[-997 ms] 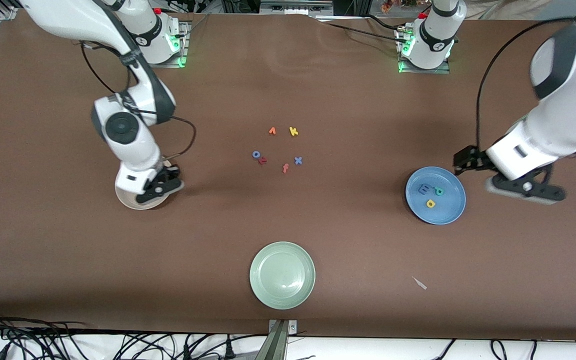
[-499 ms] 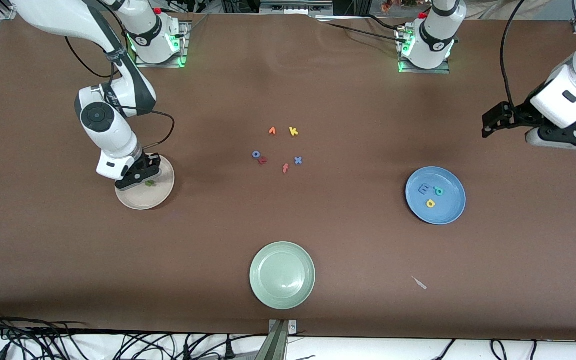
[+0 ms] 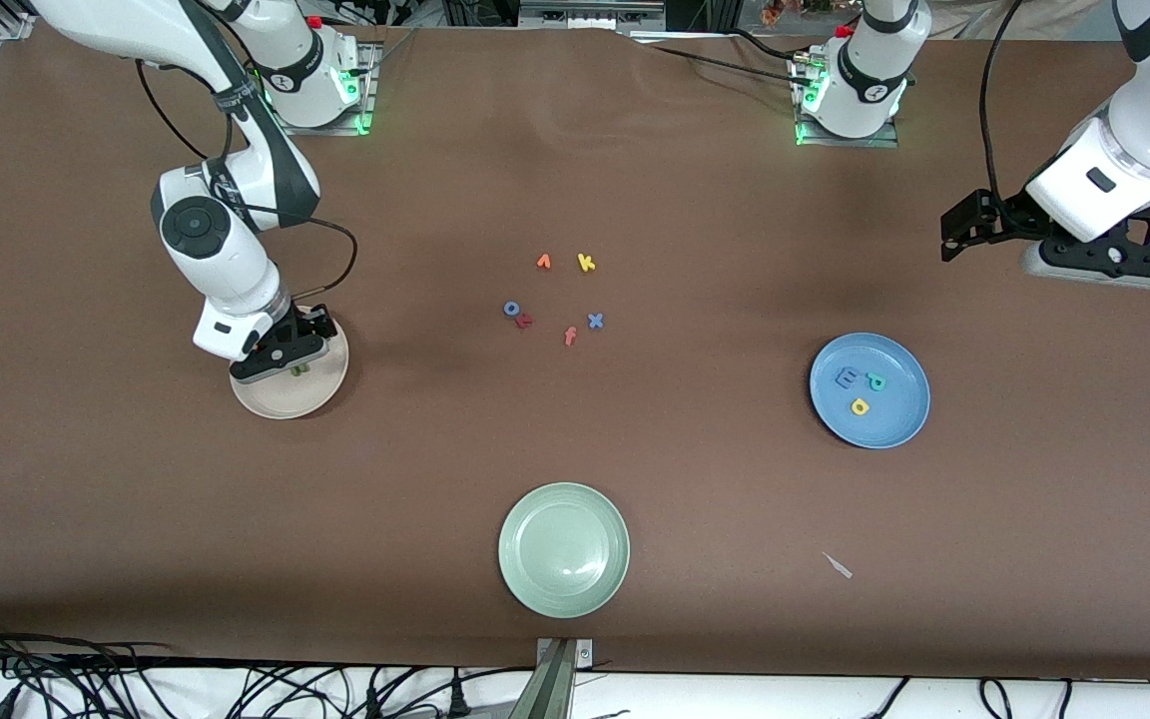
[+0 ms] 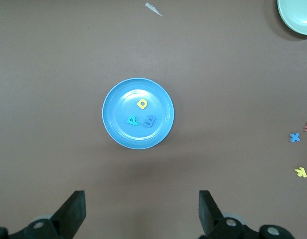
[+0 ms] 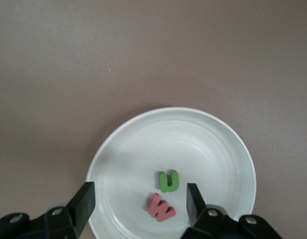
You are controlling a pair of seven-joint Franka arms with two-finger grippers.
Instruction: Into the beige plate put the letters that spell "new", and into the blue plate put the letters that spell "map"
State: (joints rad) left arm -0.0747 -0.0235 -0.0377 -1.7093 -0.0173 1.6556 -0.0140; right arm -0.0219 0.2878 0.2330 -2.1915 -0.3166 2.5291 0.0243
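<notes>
The beige plate (image 3: 276,401) lies toward the right arm's end of the table. In it lie the green n (image 5: 169,180) and the pinkish-red w (image 5: 161,207), side by side. My right gripper (image 5: 140,193) hangs open just over them, holding nothing. The orange e (image 3: 543,262) rests on the table's middle, beside a yellow k. The blue plate (image 3: 896,419) holds the blue m (image 4: 149,121), teal p (image 4: 132,120) and yellow a (image 4: 142,103). My left gripper (image 3: 1104,265) is open and empty, high over bare table toward the left arm's end.
Loose letters lie mid-table: yellow k (image 3: 586,263), blue o (image 3: 512,309), a dark red letter (image 3: 525,321), blue x (image 3: 595,321), orange f (image 3: 569,336). A pale green plate (image 3: 563,549) sits near the front edge, a small pale scrap (image 3: 838,565) beside it.
My right gripper opened over the beige plate and the green n now lies free in it. The left arm rose away from the blue plate toward its own end.
</notes>
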